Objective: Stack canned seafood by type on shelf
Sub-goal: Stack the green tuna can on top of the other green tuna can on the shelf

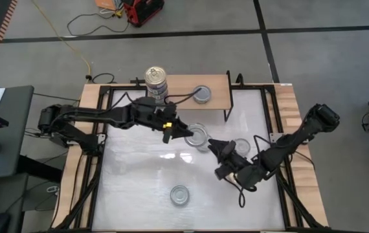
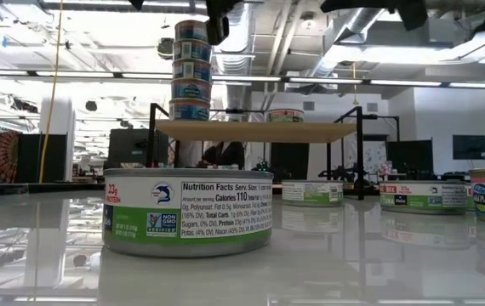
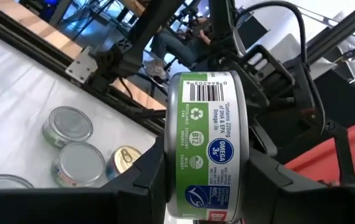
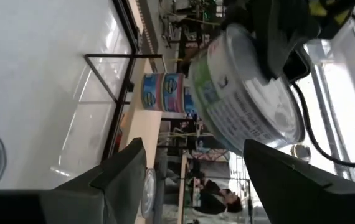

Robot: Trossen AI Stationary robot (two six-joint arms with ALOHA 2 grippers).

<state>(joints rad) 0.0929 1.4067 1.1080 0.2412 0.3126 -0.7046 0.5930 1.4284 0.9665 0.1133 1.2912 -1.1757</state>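
We count the shelf (image 1: 217, 97) as partly filled: a tall stack of blue-labelled cans (image 1: 156, 84) stands at one end of it, and a single green-labelled tin (image 1: 202, 94) sits alone nearer the other end. In our judgement the blue type is largely done and the green stack has barely begun.

The left end effector (image 1: 186, 134) is closed on a green-labelled can (image 3: 205, 143), held off the counter (image 1: 139, 181) just in front of the shelf. Our right end effector (image 1: 215, 149) hovers beside that held can, on the side away from the shelf, its fingers spread wide and empty.

More tins remain on the counter: one (image 1: 241, 147) near the right end effector and another (image 1: 180, 195) well in front of the shelf. The low view shows several more green-labelled tins (image 2: 423, 196) waiting.
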